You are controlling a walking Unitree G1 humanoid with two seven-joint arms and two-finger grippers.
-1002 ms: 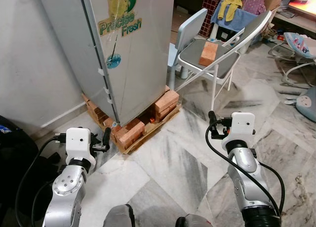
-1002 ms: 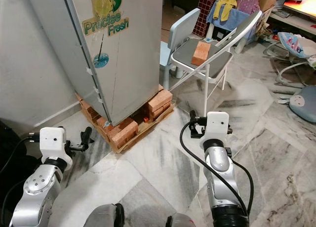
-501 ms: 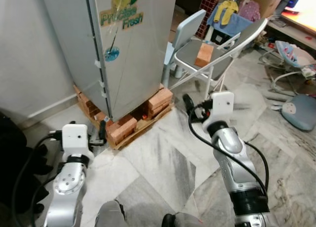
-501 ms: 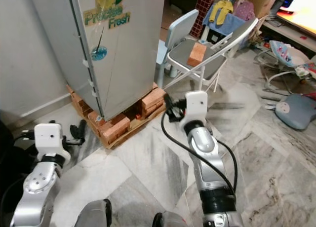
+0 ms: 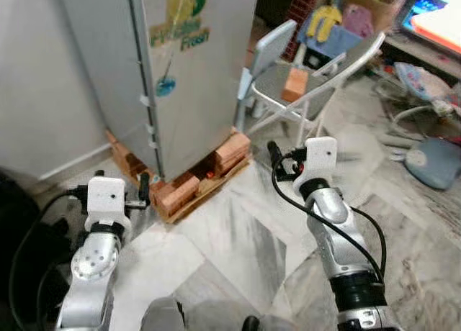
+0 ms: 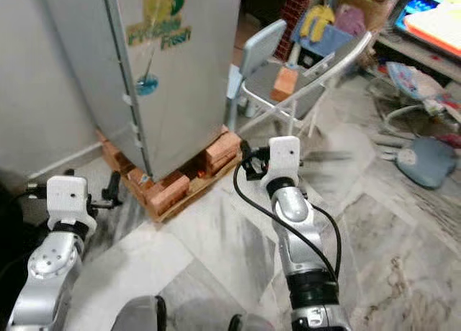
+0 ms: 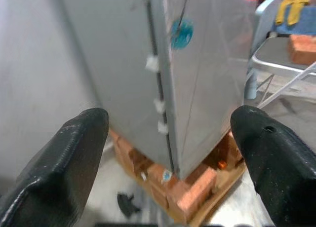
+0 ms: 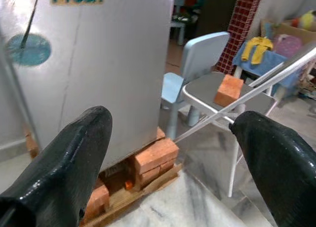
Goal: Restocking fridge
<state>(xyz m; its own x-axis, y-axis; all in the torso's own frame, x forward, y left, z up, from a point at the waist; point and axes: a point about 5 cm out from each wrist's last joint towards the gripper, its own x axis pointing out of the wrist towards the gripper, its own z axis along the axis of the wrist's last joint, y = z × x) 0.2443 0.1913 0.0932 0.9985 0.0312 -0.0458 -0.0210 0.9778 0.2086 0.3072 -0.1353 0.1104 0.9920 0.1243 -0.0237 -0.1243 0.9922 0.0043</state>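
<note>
A tall silver fridge [image 5: 194, 72] with a green "Precise Fresh" sticker stands in front of me with its door closed. It rests on red bricks [image 5: 230, 147] and a wooden pallet [image 5: 209, 191]. My left gripper [image 5: 144, 189] is held low near the fridge's front left corner, open, with nothing between its fingers [image 7: 81, 138]. My right gripper [image 5: 274, 155] is raised to the right of the bricks and points at the fridge's side. It is open too, and its fingers [image 8: 84, 138] are empty.
A grey folding chair [image 5: 317, 97] with a single brick [image 5: 294, 84] on its seat stands right of the fridge, with a light blue child's chair [image 5: 270, 47] behind it. A baby bouncer [image 5: 425, 75] and a blue cushion [image 5: 432, 162] lie at the far right. A wall runs along the left.
My right arm has lifted and swung left toward the fridge. The left arm has stayed low. The camera has shifted a little and the picture is blurred.
</note>
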